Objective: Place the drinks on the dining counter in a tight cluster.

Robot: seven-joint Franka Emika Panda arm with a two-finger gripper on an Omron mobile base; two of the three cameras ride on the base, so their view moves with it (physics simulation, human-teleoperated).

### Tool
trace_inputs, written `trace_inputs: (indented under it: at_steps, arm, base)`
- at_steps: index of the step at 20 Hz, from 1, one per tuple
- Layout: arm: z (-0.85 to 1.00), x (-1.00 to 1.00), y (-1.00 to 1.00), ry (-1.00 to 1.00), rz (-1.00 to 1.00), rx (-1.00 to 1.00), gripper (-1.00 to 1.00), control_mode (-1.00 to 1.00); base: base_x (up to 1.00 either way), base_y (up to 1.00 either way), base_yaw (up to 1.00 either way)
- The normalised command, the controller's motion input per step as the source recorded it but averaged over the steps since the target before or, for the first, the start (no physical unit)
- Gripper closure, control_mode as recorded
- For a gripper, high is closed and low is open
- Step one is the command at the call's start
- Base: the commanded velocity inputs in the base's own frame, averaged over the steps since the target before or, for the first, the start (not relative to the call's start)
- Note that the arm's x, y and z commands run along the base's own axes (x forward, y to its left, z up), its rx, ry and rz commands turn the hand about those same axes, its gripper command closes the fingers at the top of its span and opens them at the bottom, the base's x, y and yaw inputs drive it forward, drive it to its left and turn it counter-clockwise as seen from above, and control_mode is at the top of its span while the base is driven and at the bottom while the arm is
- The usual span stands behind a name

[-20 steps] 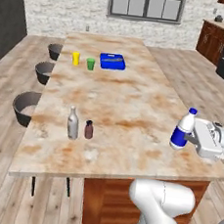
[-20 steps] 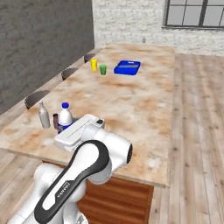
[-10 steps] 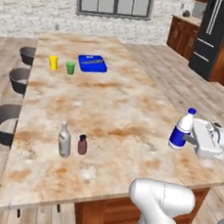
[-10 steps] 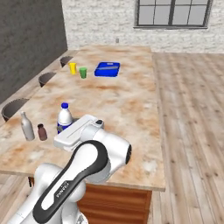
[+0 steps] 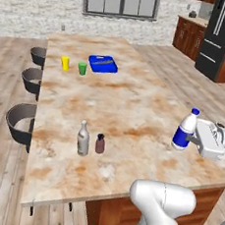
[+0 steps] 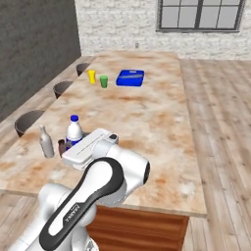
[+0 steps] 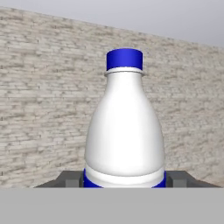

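Note:
My gripper [image 5: 187,140] is shut on the white drink bottle [image 5: 186,129], which has a blue label and blue cap. It holds the bottle upright over the right edge of the dining counter [image 5: 131,99]. In the hand view the bottle [image 7: 124,131] stands between the dark fingertips [image 7: 69,178]. The grey glass bottle [image 5: 83,139] and the short brown bottle [image 5: 100,143] stand side by side near the counter's left front. From the right, the held bottle [image 6: 74,131] rises above the hand, close to the grey bottle [image 6: 46,142] and the brown one [image 6: 62,146].
At the far end of the counter stand a yellow cup [image 5: 65,62], a green cup [image 5: 82,68] and a blue box [image 5: 103,63]. Dark stools [image 5: 19,121] line the left side. A dark fridge [image 5: 218,37] stands at the back right.
The whole picture has shifted in both base views, so the base has driven along the counter. The bottle stays in the gripper in the same pose.

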Motion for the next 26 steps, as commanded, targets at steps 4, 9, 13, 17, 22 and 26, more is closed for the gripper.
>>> trace_inputs:
  at_steps: [4, 9, 13, 17, 22, 26]
  arm:
    - [0.0, 0.0, 0.0, 0.0, 0.0, 0.0, 1.0, 1.0]
    - [0.0, 0.0, 0.0, 0.0, 0.0, 0.0, 1.0, 1.0]
    - [0.0, 0.0, 0.0, 0.0, 0.0, 0.0, 1.0, 1.0]
    - [0.0, 0.0, 0.0, 0.0, 0.0, 0.0, 1.0, 1.0]
    - [0.15, 0.03, 0.0, 0.04, 0.0, -0.04, 1.0, -1.0]
    - [0.47, 0.32, 0.02, 0.33, 0.03, -0.2, 1.0, -1.0]
  base:
    - [0.22, 0.57, 0.24]
    - [0.87, 0.04, 0.15]
    - [0.2, 0.0, 0.03]
    - [0.0, 0.0, 0.0]
    - [0.0, 0.0, 0.0]
    - [0.0, 0.0, 0.0]
